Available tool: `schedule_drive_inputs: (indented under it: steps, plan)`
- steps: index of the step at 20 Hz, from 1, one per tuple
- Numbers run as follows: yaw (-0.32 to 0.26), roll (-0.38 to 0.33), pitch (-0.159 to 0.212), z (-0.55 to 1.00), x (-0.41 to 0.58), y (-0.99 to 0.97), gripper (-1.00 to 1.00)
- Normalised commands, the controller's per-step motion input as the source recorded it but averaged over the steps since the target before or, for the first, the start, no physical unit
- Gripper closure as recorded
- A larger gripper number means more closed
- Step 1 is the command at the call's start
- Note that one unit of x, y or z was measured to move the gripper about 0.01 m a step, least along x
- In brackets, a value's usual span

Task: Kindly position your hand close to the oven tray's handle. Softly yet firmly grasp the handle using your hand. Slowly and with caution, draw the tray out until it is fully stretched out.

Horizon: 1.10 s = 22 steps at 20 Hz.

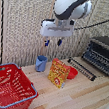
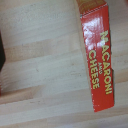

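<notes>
My hand (image 1: 52,42) hangs high above the table at the end of the bulky white arm (image 1: 71,6), its two blue-tipped fingers (image 1: 46,43) spread open with nothing between them. The dark toaster oven (image 1: 104,53) stands at the exterior view's right, well away from the hand. Pale grey parallel bars of the oven tray (image 1: 97,59) show in its open front. Below it, a darker slatted flap with a long black bar (image 1: 82,68) lies folded down onto the table. The wrist view shows no oven or tray.
Under the hand stand a blue cup (image 1: 41,63), a macaroni and cheese box (image 1: 58,73) (image 2: 99,55) and a red bowl (image 1: 72,73). A red basket (image 1: 8,87) sits at the exterior view's lower left. The wooden table (image 1: 83,101) (image 2: 40,60) backs onto a woven screen.
</notes>
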Motion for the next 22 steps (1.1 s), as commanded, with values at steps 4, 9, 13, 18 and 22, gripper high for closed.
schedule_drive_inputs:
  steps: [4,9,13,18,22]
  plan:
    - [0.072,-0.107,0.007,-0.02,0.362,-0.11,-1.0]
    - [0.125,-0.111,0.0,0.03,0.486,-0.36,-1.0]
    - [0.101,-0.192,-0.01,0.06,0.343,-0.29,-1.0]
    - [0.111,-0.29,-0.074,-0.04,0.037,-0.28,-1.0]
    - [0.111,-0.317,-0.058,-0.1,0.0,-0.3,-1.0]
